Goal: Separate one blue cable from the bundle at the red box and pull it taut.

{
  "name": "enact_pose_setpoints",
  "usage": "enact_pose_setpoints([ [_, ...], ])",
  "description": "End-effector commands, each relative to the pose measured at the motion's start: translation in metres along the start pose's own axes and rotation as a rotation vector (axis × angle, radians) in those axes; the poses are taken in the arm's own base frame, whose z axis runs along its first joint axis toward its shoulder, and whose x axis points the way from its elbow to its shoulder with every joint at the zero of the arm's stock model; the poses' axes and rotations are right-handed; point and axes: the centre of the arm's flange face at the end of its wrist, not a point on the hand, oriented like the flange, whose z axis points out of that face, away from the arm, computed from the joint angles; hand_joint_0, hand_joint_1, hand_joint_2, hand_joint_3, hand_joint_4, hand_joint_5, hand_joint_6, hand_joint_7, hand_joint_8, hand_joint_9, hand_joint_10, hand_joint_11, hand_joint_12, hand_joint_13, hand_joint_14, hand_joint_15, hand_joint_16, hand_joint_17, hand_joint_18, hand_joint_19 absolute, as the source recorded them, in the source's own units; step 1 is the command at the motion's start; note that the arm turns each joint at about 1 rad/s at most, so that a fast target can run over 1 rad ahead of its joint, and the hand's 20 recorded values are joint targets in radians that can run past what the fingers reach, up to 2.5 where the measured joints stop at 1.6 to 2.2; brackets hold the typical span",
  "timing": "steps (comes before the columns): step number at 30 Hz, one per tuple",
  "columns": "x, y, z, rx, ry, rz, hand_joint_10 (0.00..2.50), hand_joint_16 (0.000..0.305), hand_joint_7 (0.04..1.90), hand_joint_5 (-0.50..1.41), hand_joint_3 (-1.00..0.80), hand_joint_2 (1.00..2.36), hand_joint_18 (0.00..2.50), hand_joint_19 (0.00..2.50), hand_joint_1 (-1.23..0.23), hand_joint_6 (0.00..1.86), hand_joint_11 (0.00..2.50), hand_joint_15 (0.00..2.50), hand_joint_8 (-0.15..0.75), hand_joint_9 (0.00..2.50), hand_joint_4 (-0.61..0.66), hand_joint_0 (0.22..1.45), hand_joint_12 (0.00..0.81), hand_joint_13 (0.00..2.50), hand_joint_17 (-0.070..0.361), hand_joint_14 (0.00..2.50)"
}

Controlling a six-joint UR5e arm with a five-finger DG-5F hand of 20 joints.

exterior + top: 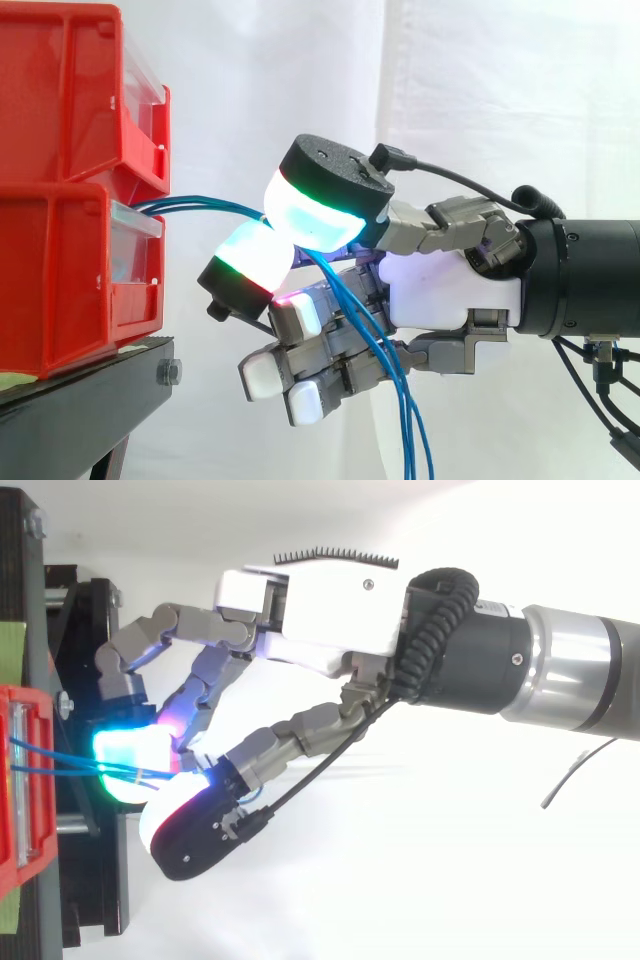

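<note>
Side view: I see the red bins (pixel 60 290) stacked at left on a black stand (pixel 70 410). My hand (pixel 455 290) is just right of them, with two glowing pads (pixel 312 215) pinching the blue cables (pixel 200 206) (slack hangs below).

bins (pixel 60 180): red, plain; drawer fronts clear.
cables (pixel 200 203): blue, plain.
hand (pixel 450 290): white palm shell; grey finger links.
pads (pixel 310 218): two large ones glow pale cyan-white, with a green band next to black caps, one red-edged; the smaller ones white, one tinged magenta-red.
stand (pixel 80 400): black.
curtain (pixel 480 100): white, plain.
arm (pixel 570 675): black by the hand, then silver.
</note>
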Motion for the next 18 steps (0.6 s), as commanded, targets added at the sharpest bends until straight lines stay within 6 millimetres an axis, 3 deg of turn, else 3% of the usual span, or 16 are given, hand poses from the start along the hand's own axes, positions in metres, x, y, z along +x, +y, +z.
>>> enact_pose_setpoints([
  [1,-0.0002,-0.0003,-0.0002,0.001,-0.001,0.000,0.03,0.046,1.22,-0.15,-0.50,1.00,0.91,0.59,-0.87,0.89,0.89,0.50,0.341,1.15,0.10,0.53,0.359,0.99,0.104,0.02],
  [18,0.0019,0.0006,0.0001,0.000,-0.001,0.000,0.02,0.050,1.21,-0.13,-0.50,1.00,0.98,0.60,-0.73,0.86,0.87,0.52,0.350,1.20,0.11,0.48,0.382,1.05,0.112,0.02],
])
